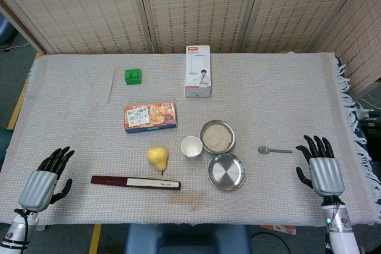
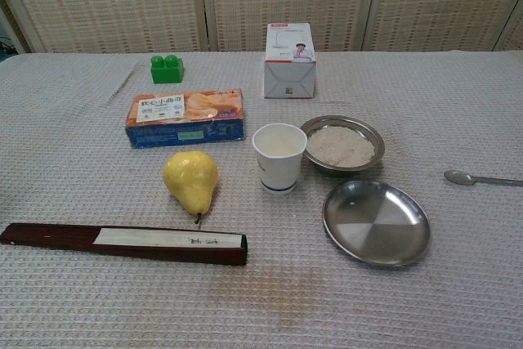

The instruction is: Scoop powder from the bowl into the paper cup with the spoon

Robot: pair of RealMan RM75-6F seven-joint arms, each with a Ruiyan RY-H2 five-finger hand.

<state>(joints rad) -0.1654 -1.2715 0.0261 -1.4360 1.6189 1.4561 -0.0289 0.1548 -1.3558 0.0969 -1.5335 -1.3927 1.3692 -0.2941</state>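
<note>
1. At the near right edge of the worktop [image 1: 268,87], my right robot hand [image 1: 324,171] moves palm down above the cloth with its fingers spread and nothing in it. It is just right of the spoon's handle end, which I judge a ready start for the pickup.
2. My left robot hand [image 1: 44,176] is at the near left corner, fingers apart and empty, well away from everything the task needs.
3. The spoon [image 1: 274,150] lies flat on the cloth to the right of the bowl, its scoop end pointing left toward the bowl and its handle toward my right robot hand, so I expect that hand to take it.
4. The bowl [image 2: 341,145] stands near the middle and holds a shallow heap of pale powder.
5. The paper cup [image 2: 279,157] stands upright just left of the bowl, almost touching its rim; it looks empty, so no powder has gone over yet. That closeness should keep the carry short.
6. A steel plate [image 2: 376,222] sits just near of the bowl, bare.
7. The pear [image 2: 190,180] lies left of the cup, clear of the route.
</note>
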